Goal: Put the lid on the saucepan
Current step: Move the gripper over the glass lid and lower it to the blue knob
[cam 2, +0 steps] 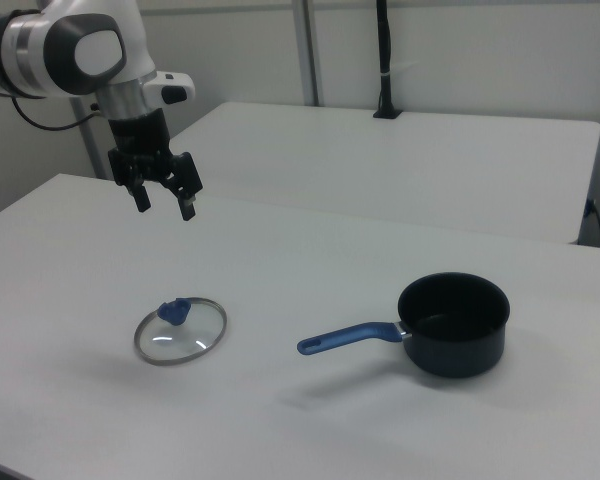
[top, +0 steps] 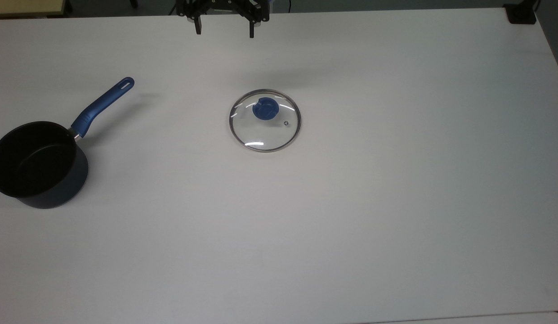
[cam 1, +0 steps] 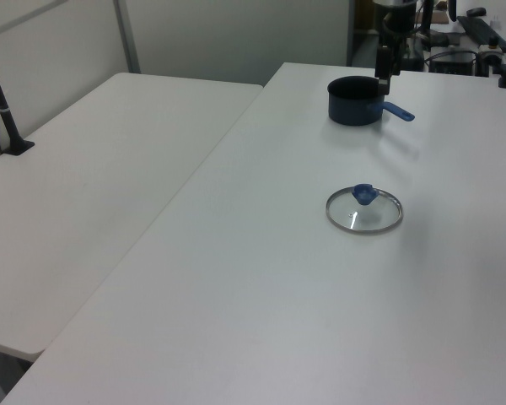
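Claw (cam 2: 162, 203) agape above table (top: 395, 202), upper part cropped, seemingly empty.

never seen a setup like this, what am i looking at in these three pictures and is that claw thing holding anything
These are three camera views of one moment at a white table. The machine is a robot arm ending in a two-finger gripper, the claw you mean. The right view shows it best, hanging in the air with its fingers spread and nothing between them. The top view looks straight down, with the gripper at its upper edge; the other two look across the table from opposite sides.

Two things lie on the table: a glass lid with a blue knob, lying flat, and a dark saucepan with a long blue handle, standing uncovered and apart from the lid. Nothing is held.
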{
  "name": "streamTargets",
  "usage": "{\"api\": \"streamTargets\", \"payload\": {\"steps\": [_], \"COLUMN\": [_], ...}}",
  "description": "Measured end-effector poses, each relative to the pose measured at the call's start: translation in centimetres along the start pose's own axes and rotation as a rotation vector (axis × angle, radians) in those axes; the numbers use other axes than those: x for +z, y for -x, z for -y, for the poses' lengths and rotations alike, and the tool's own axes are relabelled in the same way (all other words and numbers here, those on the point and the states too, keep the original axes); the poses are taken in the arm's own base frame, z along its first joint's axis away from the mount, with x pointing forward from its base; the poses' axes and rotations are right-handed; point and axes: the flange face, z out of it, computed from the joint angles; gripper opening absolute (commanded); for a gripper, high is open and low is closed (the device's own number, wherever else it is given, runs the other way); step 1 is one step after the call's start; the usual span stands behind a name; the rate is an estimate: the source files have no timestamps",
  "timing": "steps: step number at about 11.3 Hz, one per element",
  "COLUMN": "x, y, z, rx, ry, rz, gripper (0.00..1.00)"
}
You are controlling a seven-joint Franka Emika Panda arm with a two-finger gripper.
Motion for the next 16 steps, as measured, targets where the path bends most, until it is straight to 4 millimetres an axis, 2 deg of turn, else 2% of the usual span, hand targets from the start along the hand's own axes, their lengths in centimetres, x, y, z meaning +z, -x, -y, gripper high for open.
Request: {"api": "streamTargets", "payload": {"steps": [9, 12, 14, 16], "x": [0.2, 0.9, 2.6, 6.1], "y": [0.0, -0.1, -0.4, -0.9], "z": [0.0, 0.8, 1.9, 3.9], "rx": [-0.001, 0.037, 0.138, 0.261], "ry": [0.0, -0.015, -0.032, -0.036], "rz": [0.004, 0.018, 0.05, 0.039], "gripper": [1.0, 1.0, 1.0, 1.0]}}
